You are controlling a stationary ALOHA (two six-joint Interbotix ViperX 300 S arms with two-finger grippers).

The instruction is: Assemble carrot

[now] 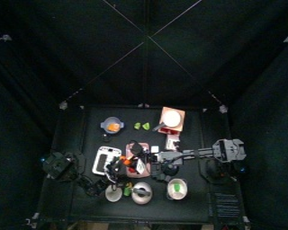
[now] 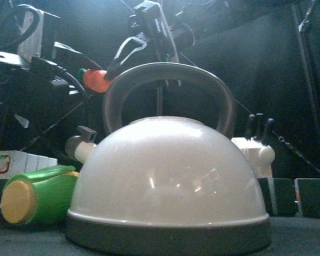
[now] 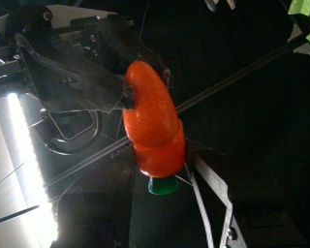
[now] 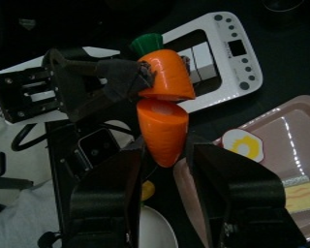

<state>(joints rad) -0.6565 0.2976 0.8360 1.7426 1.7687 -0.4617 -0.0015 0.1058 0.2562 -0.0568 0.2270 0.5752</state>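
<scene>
The carrot is held in the air between both grippers, above the table's middle. Its thick orange piece with the green top sits in my left gripper, which is shut on it. The tapering tip piece stands between the jaws of my right gripper, which is shut on it. The two pieces touch end to end, with a seam showing between them. In the left wrist view the carrot looks whole, green end nearest the camera. The front view shows it as a small orange-red shape behind the kettle.
A white kettle stands at the table's front, with a green object beside it. A white appliance lies below the carrot. A pink tray, a dark bowl with an orange ball and green pieces sit at the back.
</scene>
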